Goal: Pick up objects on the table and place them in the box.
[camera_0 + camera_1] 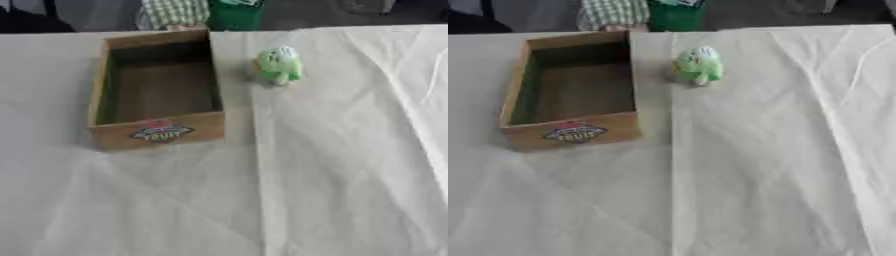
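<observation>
The green object (pixel 278 65) at one o'clock was too blurred to identify. The box (pixel 157 131) label read only partly, and its near inner wall was hidden.

Wooden box (pixel 158 131), near wall, outer face: one printed label (pixel 162 132), roughly diamond-shaped, dark ground with a red part above. White capitals across its middle read "FRUIT". Any smaller lettering on the label is too blurred to read. The box stands toward the table's far left.
</observation>
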`<state>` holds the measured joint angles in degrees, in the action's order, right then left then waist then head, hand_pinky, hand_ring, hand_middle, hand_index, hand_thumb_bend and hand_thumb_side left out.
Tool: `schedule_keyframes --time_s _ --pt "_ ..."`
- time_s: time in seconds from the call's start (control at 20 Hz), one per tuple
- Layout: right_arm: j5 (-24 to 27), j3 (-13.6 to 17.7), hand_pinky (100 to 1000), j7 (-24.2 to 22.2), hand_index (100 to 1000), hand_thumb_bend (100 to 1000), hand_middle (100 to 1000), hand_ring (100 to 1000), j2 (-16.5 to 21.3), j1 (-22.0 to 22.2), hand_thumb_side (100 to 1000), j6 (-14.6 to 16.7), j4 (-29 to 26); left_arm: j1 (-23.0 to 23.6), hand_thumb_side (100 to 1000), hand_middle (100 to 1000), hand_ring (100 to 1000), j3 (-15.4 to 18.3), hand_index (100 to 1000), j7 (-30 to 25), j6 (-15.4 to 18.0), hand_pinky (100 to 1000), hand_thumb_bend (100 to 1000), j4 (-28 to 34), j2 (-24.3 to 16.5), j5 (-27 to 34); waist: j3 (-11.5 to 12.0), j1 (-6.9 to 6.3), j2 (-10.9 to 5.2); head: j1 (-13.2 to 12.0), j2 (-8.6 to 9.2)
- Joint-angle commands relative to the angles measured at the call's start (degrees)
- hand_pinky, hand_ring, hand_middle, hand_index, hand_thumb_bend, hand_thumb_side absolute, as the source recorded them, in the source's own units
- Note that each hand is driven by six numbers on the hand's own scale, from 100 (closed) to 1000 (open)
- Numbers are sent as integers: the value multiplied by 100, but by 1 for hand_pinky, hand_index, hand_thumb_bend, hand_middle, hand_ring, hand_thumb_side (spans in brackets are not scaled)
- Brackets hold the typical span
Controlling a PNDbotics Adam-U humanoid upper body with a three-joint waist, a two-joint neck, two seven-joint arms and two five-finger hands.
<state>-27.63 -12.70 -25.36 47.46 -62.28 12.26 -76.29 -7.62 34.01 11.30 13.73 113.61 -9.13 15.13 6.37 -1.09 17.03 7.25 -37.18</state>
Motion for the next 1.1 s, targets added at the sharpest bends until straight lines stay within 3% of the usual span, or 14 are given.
schedule_keyframes --time_s 0.05,0.3,0.6,0.85,1.1 --pt "-600 -96 842 -354 973 473 843 872 -210 -345 800 434 720 -10 571 519 543 -19 695 -38 -7 731 100 98 -190 37 26 6 -128 42 11" --pt "-1220 -154 865 -899 997 434 866 899 -700 -696 702 977 1739 -7 569 519 543 -38 695 -67 -28 733 100 98 -181 57 59 22 -141 80 12" --pt "-1393 -162 881 -1390 1000 424 865 917 -967 -808 579 1361 2307 -28 569 519 543 -47 695 -94 -45 733 100 98 -169 73 65 47 -148 81 52" --pt "-1449 -95 885 -1720 1000 417 873 924 -1032 -854 485 1455 2458 -35 569 519 543 -48 696 -104 -49 733 100 98 -169 77 81 58 -160 78 115" --pt "-1558 -40 886 -1888 1000 432 888 926 -1100 -883 453 1405 2533 -33 571 519 543 -55 695 -119 -55 734 100 98 -160 82 94 59 -162 93 160"
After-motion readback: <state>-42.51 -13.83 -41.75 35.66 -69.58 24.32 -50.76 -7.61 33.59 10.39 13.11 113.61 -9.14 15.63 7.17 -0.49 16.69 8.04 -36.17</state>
